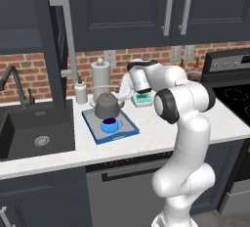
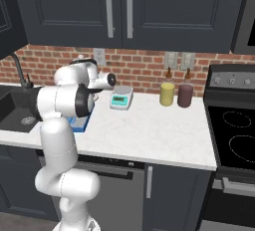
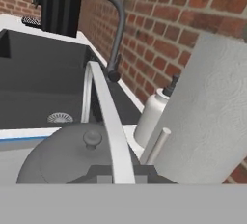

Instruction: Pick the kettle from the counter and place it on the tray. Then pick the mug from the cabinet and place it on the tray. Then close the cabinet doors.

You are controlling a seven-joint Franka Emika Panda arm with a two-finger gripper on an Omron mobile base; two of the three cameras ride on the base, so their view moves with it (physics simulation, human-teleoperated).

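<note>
So the robot's two-finger gripper (image 1: 126, 90) seems to be gripping the pale arched handle of the squat dark-grey metal kettle (image 1: 108, 105). The kettle sits at the back of the flat grey tray with the bright-blue rim (image 1: 128, 131), with the small bright-blue mug (image 1: 111, 124) right in front of it. The tray's on the white speckled stone counter (image 1: 156, 128). A tall pale paper-towel roll (image 3: 210, 117) stands right behind, beside a black sink (image 1: 34, 133). One dark charcoal cabinet door (image 1: 54, 35) is swung open.

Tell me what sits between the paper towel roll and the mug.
The kettle, on the tray in the left base view: paper towel roll behind it, mug in front.
</note>
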